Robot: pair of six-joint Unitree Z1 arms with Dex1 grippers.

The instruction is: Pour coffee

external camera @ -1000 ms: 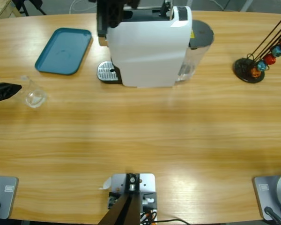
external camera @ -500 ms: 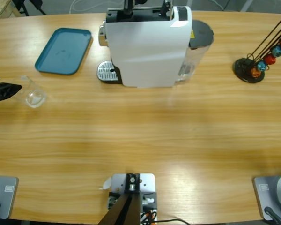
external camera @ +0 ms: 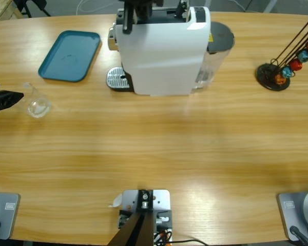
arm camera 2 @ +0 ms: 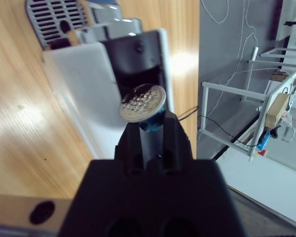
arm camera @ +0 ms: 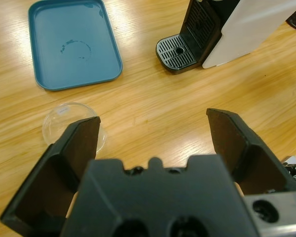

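My right gripper, clamped on a blue capsule, has come back over the coffee machine at twelve o'clock, ready for loading. My left gripper hangs open beside the empty glass; no coffee shows.

**Right gripper's position above the coffee machine across the interval.**
One second earlier the right gripper hung as a large dark mass over the coffee machine's top left corner, covering that corner; half a second earlier only a thin part of it showed at the machine's top edge; now it has come back down slightly, over the left end of the machine's top. In the right wrist view it pinches a blue capsule above the machine's open slot.
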